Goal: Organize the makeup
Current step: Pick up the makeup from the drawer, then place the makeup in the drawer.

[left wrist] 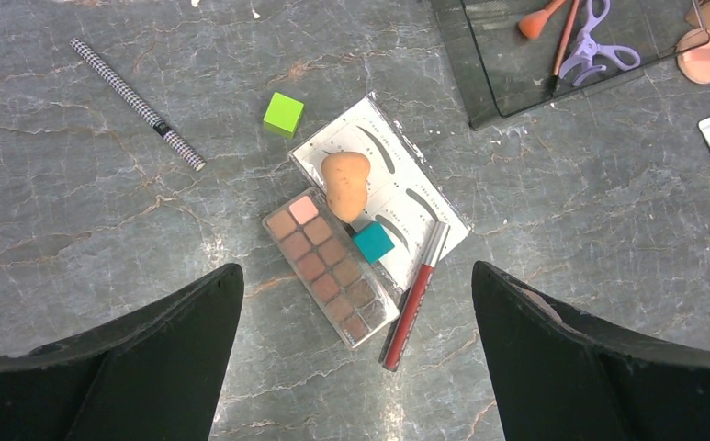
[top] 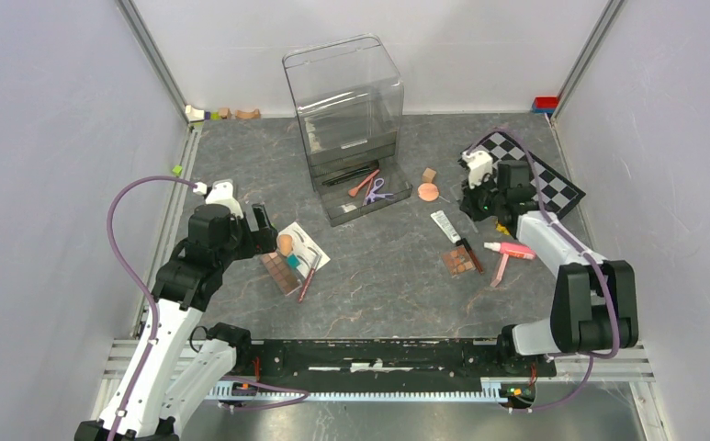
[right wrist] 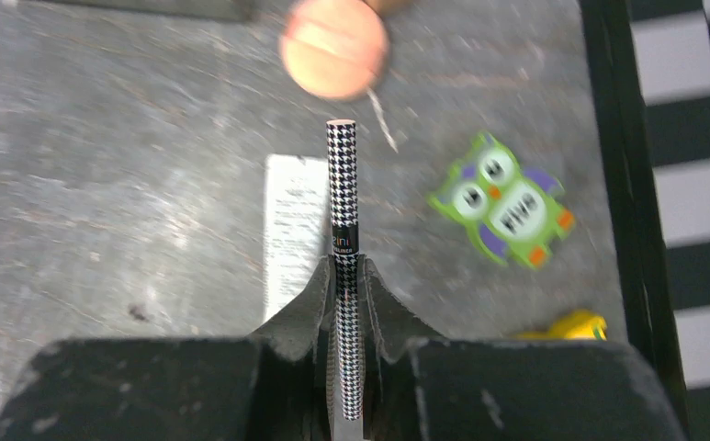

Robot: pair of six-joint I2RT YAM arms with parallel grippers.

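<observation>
One black-and-white houndstooth pencil runs up the centre of your right wrist view, pale end toward the top, clamped between the right gripper's jaws. Your left gripper hangs spread wide above the brown eyeshadow palette, mid-frame.

The white-and-black left arm is extended forward, and its black two-fingered left gripper is held wide open, facing down. The right arm is folded forward, and the right gripper is clamped on a thin black-and-white houndstooth pencil.
</observation>
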